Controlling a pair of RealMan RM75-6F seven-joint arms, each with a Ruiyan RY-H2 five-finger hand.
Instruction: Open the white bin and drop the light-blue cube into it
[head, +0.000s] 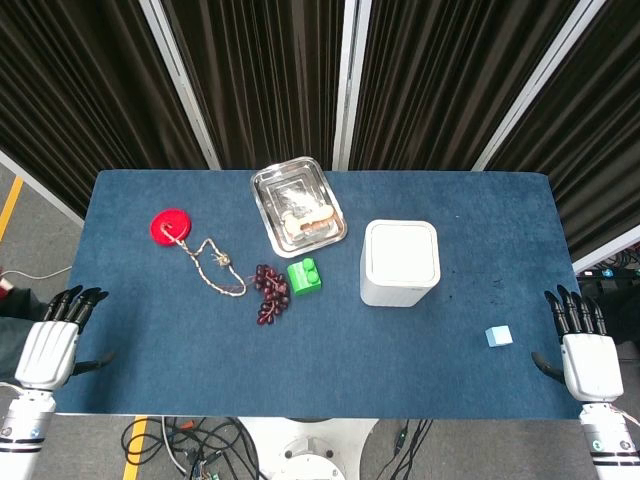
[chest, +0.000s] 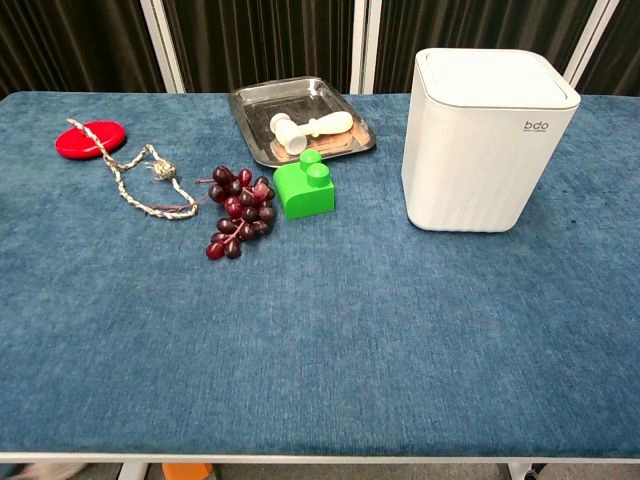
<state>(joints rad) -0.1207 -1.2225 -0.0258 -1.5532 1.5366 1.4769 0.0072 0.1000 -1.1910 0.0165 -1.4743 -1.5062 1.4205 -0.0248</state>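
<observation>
The white bin (head: 399, 262) stands near the middle of the blue table (head: 150, 320), and its lid is down flat, so nothing can go in yet. The light-blue cube (head: 498, 336) sits on the table at about 4 o'clock from the bin, well apart from it and near the right hand (head: 584, 345). The cube is little, so big fingers could bump it and make it slide away, maybe off the near edge of the table. If the lid gets pushed too hard, the whole bin might tip or scoot along the cloth. The green block (head: 305, 277) and the grapes (head: 270, 292) lie at about 9 o'clock from the bin, and a wide arm swing could knock them. The right hand waits at the right edge of the table with its fingers straight and a bit apart, holding nothing. The left hand (head: 55, 338) waits at the left edge the same way, empty too.
</observation>
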